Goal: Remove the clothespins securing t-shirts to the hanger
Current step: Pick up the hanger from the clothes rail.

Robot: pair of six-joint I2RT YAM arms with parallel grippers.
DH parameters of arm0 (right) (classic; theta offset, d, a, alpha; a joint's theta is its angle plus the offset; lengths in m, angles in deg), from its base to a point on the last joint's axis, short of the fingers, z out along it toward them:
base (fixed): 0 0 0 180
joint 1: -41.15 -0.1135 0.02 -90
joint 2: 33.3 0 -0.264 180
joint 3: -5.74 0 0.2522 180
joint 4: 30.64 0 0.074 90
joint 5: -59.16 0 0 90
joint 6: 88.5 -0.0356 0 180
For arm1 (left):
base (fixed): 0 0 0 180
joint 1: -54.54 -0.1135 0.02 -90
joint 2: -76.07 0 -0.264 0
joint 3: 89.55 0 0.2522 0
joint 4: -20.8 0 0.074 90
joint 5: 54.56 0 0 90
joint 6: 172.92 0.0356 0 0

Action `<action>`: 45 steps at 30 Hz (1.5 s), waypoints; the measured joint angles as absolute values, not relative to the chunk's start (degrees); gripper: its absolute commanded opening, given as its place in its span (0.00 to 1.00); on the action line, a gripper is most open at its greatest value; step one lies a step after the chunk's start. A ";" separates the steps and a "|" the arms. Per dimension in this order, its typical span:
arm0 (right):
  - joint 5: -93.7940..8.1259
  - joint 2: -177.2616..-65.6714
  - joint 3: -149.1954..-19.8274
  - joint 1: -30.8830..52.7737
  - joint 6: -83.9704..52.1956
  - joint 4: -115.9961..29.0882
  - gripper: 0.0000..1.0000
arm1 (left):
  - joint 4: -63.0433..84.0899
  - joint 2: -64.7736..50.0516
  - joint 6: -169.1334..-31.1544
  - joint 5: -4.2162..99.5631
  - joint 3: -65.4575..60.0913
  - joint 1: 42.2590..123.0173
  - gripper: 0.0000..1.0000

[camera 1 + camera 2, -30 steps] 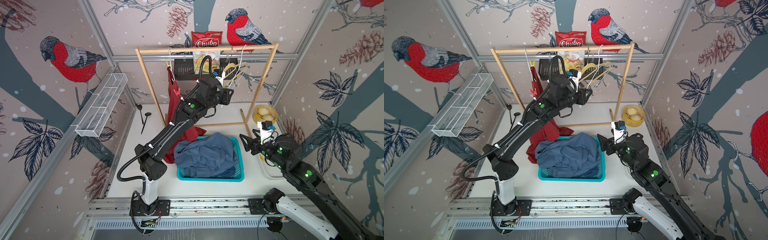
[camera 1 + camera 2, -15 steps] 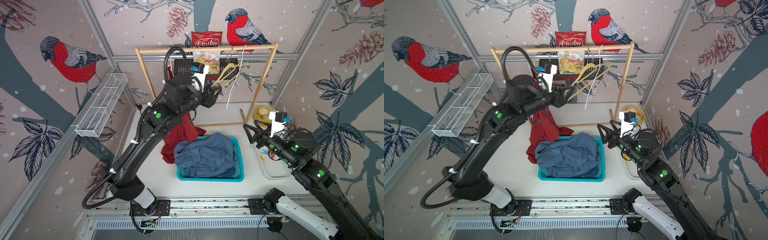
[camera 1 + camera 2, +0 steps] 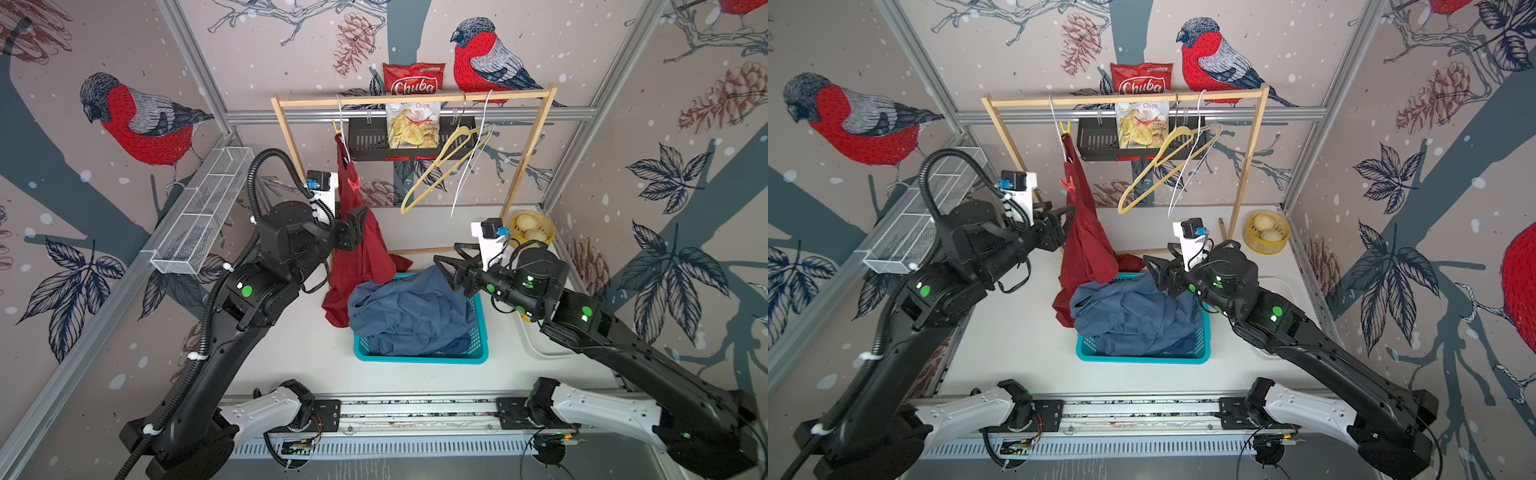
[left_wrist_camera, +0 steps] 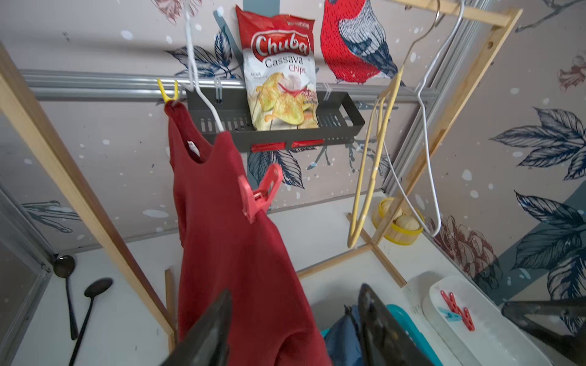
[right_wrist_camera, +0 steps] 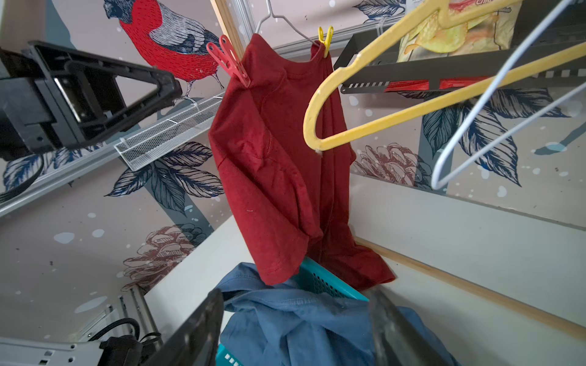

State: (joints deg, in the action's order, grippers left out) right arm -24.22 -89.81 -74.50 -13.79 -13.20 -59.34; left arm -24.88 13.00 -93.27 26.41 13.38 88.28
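Both of my grippers stand with their jaws apart and hold nothing. My left gripper [image 3: 356, 220] is raised beside the dark red t-shirt [image 4: 228, 237]. In the left wrist view the cloth hangs in line with the gap between my fingers, and I cannot tell whether it touches them. That shirt hangs on a white wire hanger [image 4: 203, 95] from the wooden rack [image 3: 415, 99], and its lower edge reaches the rim of the teal basket [image 3: 419, 358].

Two clothespins grip the shirt: a yellow clothespin [image 4: 168, 90] at the upper shoulder and a red clothespin [image 4: 260, 193] on the lower shoulder, above my left gripper.

My right gripper [image 3: 448, 262] hovers at the basket's far right corner, well above the blue t-shirt [image 3: 407, 316] heaped inside. Two loose red clothespins [image 4: 456, 309] and a light blue clothespin [image 4: 446, 313] lie in the white tray [image 4: 475, 336] on my right. A yellow hanger [image 3: 440, 166] and a thin white hanger [image 3: 469, 166] hang tilted on the rack.
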 measured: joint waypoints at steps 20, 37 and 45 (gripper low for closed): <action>-20.77 -89.07 -70.98 -12.78 -10.34 -58.03 0.77 | -17.25 7.56 -91.83 32.35 9.05 78.29 0.00; -23.17 -90.43 -73.34 -10.49 -7.45 -57.77 0.78 | -24.47 10.18 -83.37 34.30 22.14 77.92 0.00; -25.29 -91.36 -74.32 -9.79 -7.48 -57.79 0.79 | -26.74 13.22 -81.10 36.74 26.08 77.89 0.00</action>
State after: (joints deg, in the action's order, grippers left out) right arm -25.29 -91.36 -74.32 -9.79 -7.48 -57.79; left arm -26.74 13.22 -81.10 36.74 26.08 77.89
